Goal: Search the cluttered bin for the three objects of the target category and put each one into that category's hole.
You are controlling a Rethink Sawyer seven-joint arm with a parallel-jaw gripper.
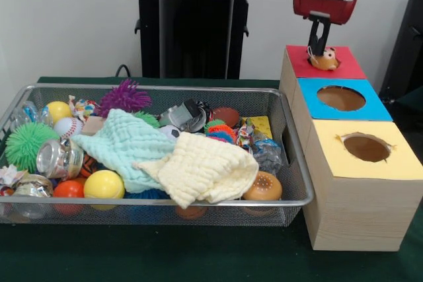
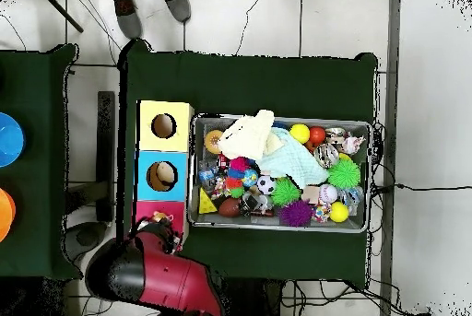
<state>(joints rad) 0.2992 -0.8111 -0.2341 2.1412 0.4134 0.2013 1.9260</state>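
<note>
Dark green cloth table (image 1: 198, 255), plain pale wall behind. The pincer (image 1: 320, 51) hangs right over the red box (image 1: 324, 64), fingers close together at a small orange-tan toy (image 1: 325, 60) with a pinkish face, sitting at the red hole. Blue box (image 1: 340, 99) and yellow box (image 1: 367, 148) lie nearer the camera than the pincer. Off to its side sits the wire bin (image 1: 152, 156), where mint cloth (image 1: 122, 143) and cream cloth (image 1: 201, 168) cover part of the clutter.

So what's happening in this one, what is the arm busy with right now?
The pincer is over the red-topped box, with a small orange toy at that box's hole, right at its fingertips. Whether it grips the toy or has let go is unclear. The blue box and yellow box show open holes. The wire bin is full of balls, toys and two cloths.
</note>
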